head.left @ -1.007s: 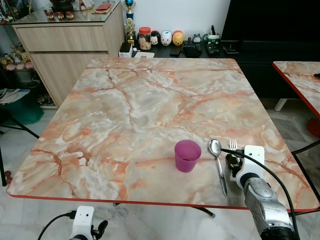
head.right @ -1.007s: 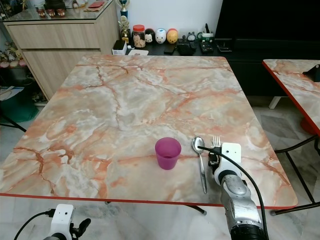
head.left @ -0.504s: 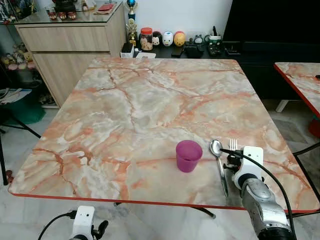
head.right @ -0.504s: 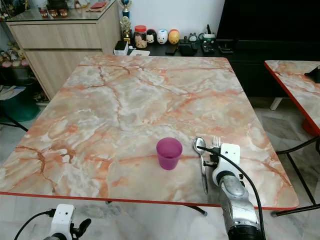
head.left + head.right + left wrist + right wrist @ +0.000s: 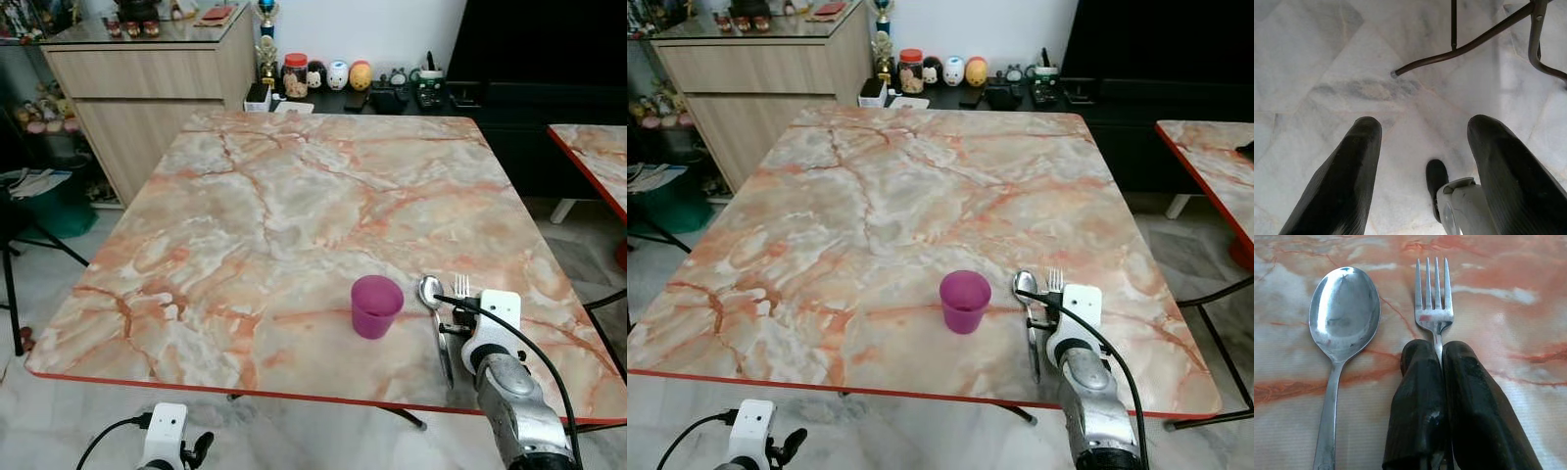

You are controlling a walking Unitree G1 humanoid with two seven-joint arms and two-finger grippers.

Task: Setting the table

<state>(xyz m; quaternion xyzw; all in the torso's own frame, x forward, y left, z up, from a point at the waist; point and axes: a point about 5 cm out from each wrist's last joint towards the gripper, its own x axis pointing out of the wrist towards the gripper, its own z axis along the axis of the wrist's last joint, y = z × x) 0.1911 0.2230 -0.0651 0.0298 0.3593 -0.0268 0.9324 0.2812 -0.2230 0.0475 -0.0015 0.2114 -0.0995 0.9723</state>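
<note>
Right tool [image 5: 1439, 357] hiding fork [image 5: 1434, 308] handle

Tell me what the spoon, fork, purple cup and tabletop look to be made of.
Spoon and fork: likely polished steel, given the mirror-like reflections. Purple cup: probably matte plastic, opaque and evenly coloured. Tabletop: a marble look, orange veins on cream, though the thin red edge suggests a printed laminate. The right end effector is shut on the fork.

A home dining room: marble-look table [image 5: 294, 225], wooden sideboard [image 5: 147, 88], toy figures [image 5: 338, 74] on a low shelf, tiled floor [image 5: 1327, 73].
</note>
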